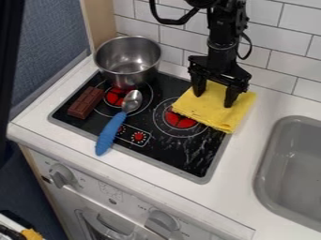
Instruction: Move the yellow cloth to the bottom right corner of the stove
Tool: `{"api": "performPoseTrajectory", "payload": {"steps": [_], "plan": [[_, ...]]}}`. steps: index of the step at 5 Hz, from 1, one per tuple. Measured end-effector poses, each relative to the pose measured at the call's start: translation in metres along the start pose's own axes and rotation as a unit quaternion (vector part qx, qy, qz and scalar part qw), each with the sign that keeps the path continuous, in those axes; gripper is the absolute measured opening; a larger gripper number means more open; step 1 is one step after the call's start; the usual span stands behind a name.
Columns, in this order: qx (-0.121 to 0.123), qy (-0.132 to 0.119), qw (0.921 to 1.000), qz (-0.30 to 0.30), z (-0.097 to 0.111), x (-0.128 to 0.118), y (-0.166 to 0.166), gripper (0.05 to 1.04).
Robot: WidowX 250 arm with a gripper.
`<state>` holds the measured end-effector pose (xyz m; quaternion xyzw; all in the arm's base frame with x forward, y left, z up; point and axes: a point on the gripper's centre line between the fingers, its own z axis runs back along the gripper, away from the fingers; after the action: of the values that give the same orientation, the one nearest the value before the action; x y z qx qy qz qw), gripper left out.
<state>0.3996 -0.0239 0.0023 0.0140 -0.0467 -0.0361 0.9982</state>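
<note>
Counts, seen from the front of the stove point(216, 169): one cloth, one pot, one spoon, one brown bar, one sink, one robot hand, two red burner discs, two printed red dials.

Yellow cloth point(229, 117): lay at the stove's far right corner, partly over the right burner point(180, 121), spilling past the right rim onto the white desk point(150, 171). Bright yellow, roughly square, mostly flat, slightly rumpled. Front edge looked uneven and layered, with small dark specks.

Hand point(215, 99): black, pointing down over the stove's far right corner. Fingers well apart, tips at the cloth, one toward each side of its upper half. No pinched fold visible between them; I read it as gripping nothing.

Containers: steel pot point(128, 77) at the stove's far left corner, over the left burner point(116, 96), upright; bare metal showed inside. Grey sink point(266, 157) sat right of the stove, sunk into the desk; smooth grey walls showed inside.

Rest: brown bar point(86, 102) on the stove's left side. Spoon point(132, 101) near the stove's middle, metal bowl between the burners, blue handle running forward over the front rim. Dials point(138, 136) near the stove's front edge. White tiles point(276, 56) behind the stove.
</note>
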Motion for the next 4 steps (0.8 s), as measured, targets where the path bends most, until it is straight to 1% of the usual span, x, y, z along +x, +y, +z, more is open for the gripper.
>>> {"api": "performPoseTrajectory", "payload": {"steps": [1, 2, 3, 4], "plan": [[-0.001, 0.007, 0.9999, -0.008, 0.004, -0.032, -0.001, 1.001], [0.008, 0.02, 0.9993, -0.03, 0.009, -0.073, -0.005, 1.0], [0.008, 0.034, 0.9986, -0.039, 0.014, -0.12, -0.012, 1.0], [0.012, 0.039, 0.998, -0.049, 0.017, -0.146, -0.015, 1.0]]}}
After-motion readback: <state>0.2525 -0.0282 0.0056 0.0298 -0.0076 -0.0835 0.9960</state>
